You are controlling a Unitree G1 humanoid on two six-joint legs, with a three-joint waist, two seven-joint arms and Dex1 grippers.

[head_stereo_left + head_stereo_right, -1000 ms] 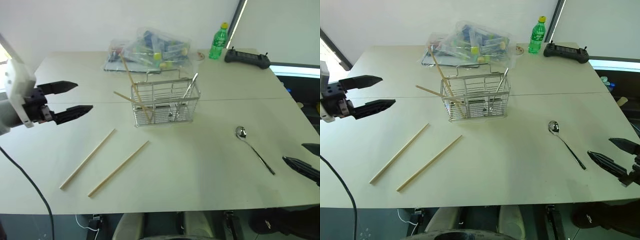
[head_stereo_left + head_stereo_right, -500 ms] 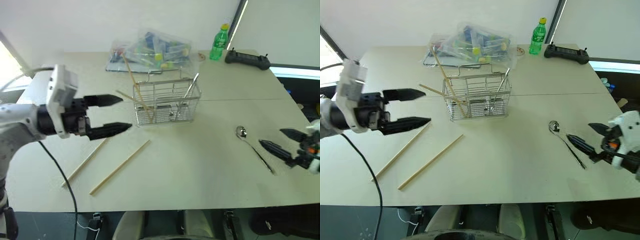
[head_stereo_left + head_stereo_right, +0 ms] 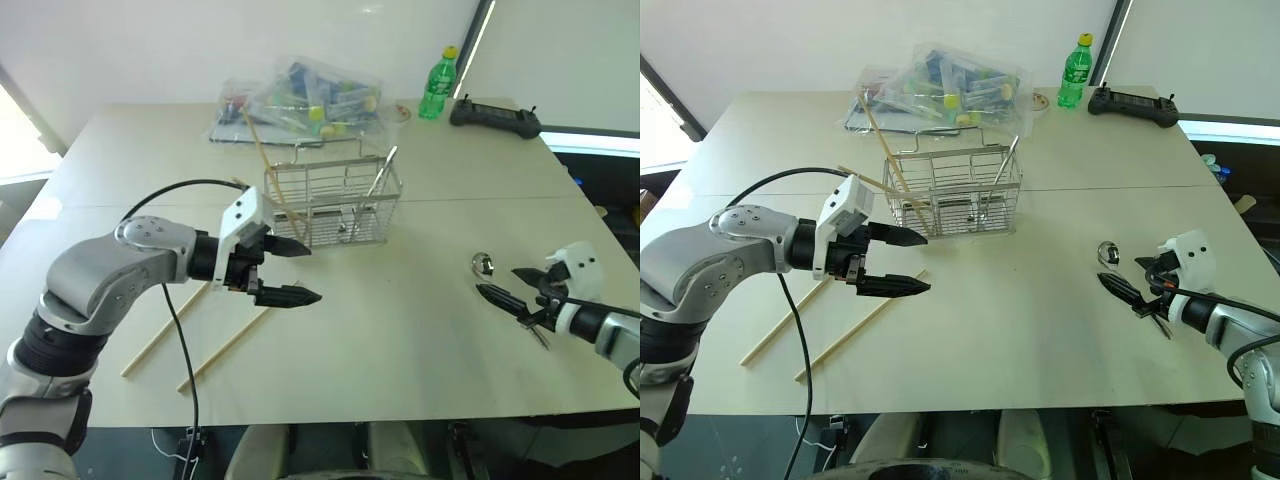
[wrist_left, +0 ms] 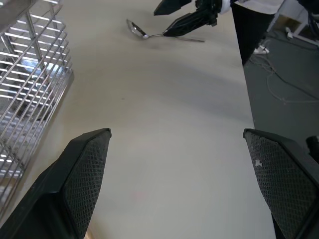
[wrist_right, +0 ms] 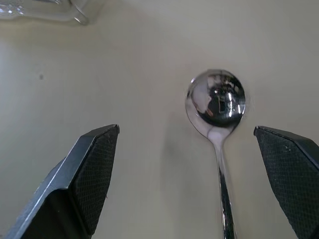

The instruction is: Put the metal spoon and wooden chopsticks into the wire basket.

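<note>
Your right hand (image 3: 1133, 290) is spread wide over the metal spoon (image 5: 218, 107), empty, so drop lower, centre the handle between its fingers, then clamp.

Grey rounded left arm (image 3: 105, 275) with a thin black cable, white block at each wrist, left gripper (image 3: 290, 270) and right gripper (image 3: 1132, 283) had black pointed fingers with textured pads (image 5: 94, 169).

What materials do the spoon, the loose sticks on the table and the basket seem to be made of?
Metal spoon: polished metal, probably steel; its bowl gives mirror reflections.
Wooden chopsticks: apparently bare wood; pale tan, matte, no shine.
Wire basket: bright silver metal wire, likely plated or stainless; a thin see-through grid that glints.
</note>
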